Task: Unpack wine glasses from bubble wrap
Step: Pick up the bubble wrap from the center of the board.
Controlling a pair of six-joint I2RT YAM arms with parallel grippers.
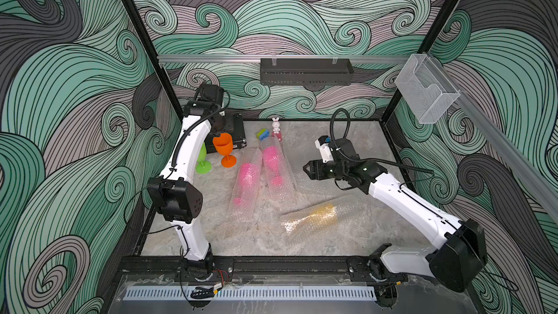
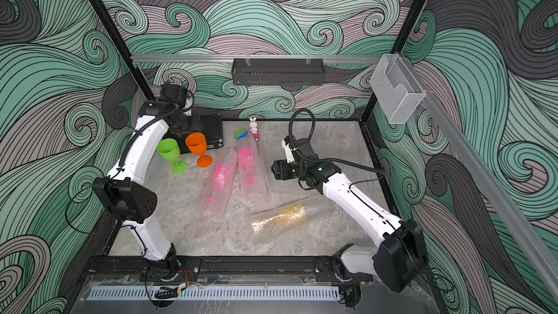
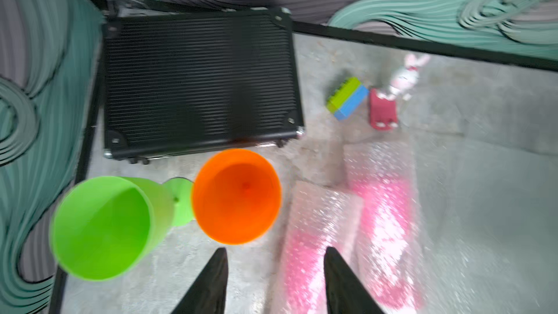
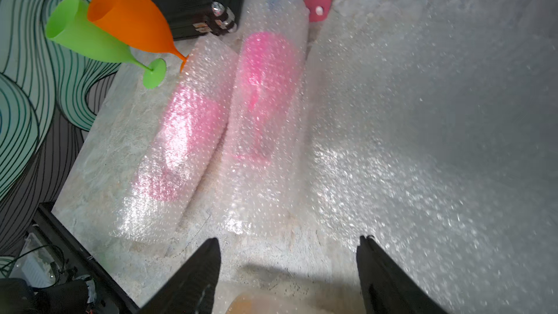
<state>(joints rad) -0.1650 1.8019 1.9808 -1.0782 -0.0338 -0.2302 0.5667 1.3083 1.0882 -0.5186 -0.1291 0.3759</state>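
Nearest, two white robot arms (image 1: 404,197) reach in. The left gripper (image 3: 275,249) hangs empty over the upright orange plastic goblet (image 1: 223,146), jaws partly apart. The right gripper (image 4: 290,238) gapes wide, empty, right of the two rolled bubble-wrap tubes (image 1: 246,179) holding hot pink goblets (image 1: 273,161). The near tube (image 1: 311,222) holds the yellow goblet (image 1: 321,212). The lime green goblet (image 2: 169,151) stands bare, far left.

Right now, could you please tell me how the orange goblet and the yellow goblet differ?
The orange goblet stands upright on its foot; the yellow goblet lies on its side. The orange goblet is bare, while the yellow goblet sits inside a bubble wrap tube. The orange goblet is beside the black case at the far left; the yellow goblet lies farther forward and to the right. Both are bright, opaque goblets, and neither is held.
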